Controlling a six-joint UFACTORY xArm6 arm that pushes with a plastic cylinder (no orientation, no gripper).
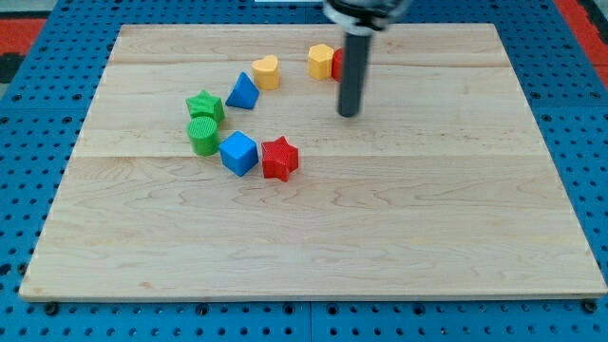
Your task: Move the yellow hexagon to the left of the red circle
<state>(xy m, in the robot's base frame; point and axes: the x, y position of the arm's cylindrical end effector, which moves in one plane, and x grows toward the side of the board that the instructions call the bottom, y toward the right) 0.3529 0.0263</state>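
The yellow hexagon sits near the view's top, just right of centre. The red circle is right beside it on its right, mostly hidden behind my rod, so only a red sliver shows. My tip rests on the board below and slightly right of these two blocks, a short gap away from both.
A yellow heart and a blue triangle lie left of the hexagon. A green star, a green cylinder, a blue cube and a red star curve down the view's left-centre. The wooden board lies on a blue pegboard.
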